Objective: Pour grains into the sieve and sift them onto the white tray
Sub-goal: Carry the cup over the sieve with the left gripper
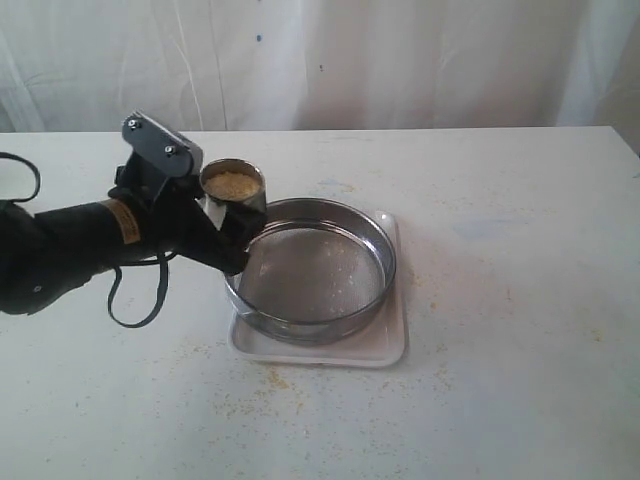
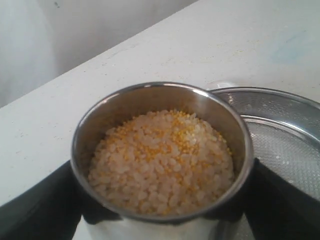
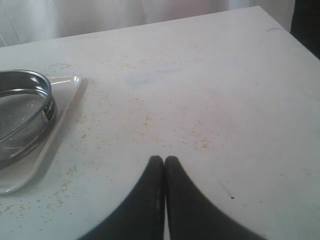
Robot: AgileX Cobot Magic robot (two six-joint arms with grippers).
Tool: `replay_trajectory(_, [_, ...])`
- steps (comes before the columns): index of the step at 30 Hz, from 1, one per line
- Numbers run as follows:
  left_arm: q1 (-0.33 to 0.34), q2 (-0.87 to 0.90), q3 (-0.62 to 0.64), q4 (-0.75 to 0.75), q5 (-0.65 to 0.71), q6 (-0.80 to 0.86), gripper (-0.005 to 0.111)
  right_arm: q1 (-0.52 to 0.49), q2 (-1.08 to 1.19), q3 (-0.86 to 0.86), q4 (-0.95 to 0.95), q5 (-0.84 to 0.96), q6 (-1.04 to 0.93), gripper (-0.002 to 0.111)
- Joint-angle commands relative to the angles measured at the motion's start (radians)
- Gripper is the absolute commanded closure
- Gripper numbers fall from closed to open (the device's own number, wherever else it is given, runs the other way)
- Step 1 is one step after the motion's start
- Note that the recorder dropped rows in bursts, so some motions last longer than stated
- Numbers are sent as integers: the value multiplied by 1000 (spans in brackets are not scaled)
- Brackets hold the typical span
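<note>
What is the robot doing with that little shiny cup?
The left tool is shut on a steel cup full of yellow grains, holding it upright at the edge of the sieve. The sieve sits on the white tray on the table. The cup is not yet tipped. The right tool is shut, empty, off to the side above the table.

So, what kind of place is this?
Probably a lab-style robot test bench: a plain white table, white curtain behind, and a sieve on a white tray plus a steel cup of grains.
</note>
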Motion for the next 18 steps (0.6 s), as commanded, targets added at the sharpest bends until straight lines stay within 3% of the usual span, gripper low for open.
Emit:
replay_trajectory(1, [-40, -18, -97, 42, 173, -11, 107, -3, 4, 4, 3, -2, -2, 108])
replay_trajectory(12, [-96, -16, -152, 87, 417, 188, 107, -3, 4, 4, 3, -2, -2, 108])
replay_trajectory(18, [-107, -16, -152, 87, 435, 286, 107, -3, 4, 4, 3, -2, -2, 108])
